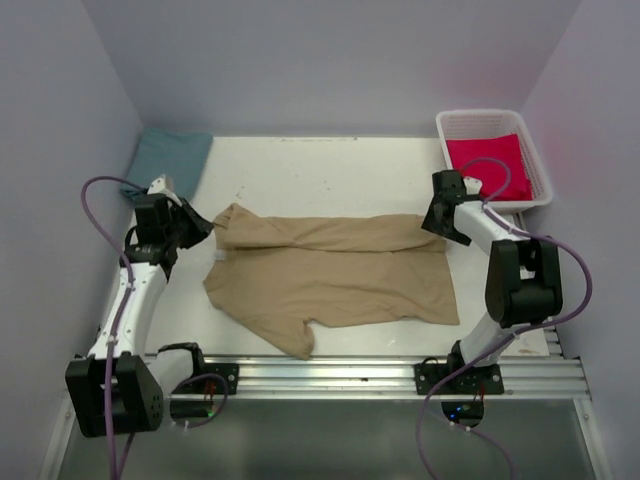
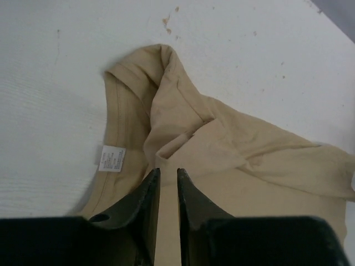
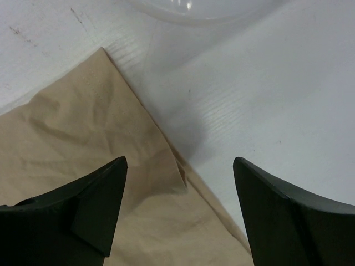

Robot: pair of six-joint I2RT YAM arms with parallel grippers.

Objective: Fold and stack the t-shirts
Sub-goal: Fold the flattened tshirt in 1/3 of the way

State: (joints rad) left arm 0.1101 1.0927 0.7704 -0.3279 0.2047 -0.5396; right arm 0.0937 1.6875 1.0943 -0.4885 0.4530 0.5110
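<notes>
Tan shirt (image 2: 233, 160) runs off the right and bottom edges of left wrist view, lower part hidden behind left gripper (image 2: 168, 173). Label (image 2: 111, 158) print too small to read. Basket (image 3: 194, 8) blurred, cut by top edge of right wrist view. Teal shirt (image 1: 172, 158) partly behind left arm (image 1: 135, 300), upper left of top view.

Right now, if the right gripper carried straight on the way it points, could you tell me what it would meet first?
The right gripper would most likely meet the folded edge of the tan t-shirt, which lies between its open fingers beside the table; depth is unclear.
</notes>
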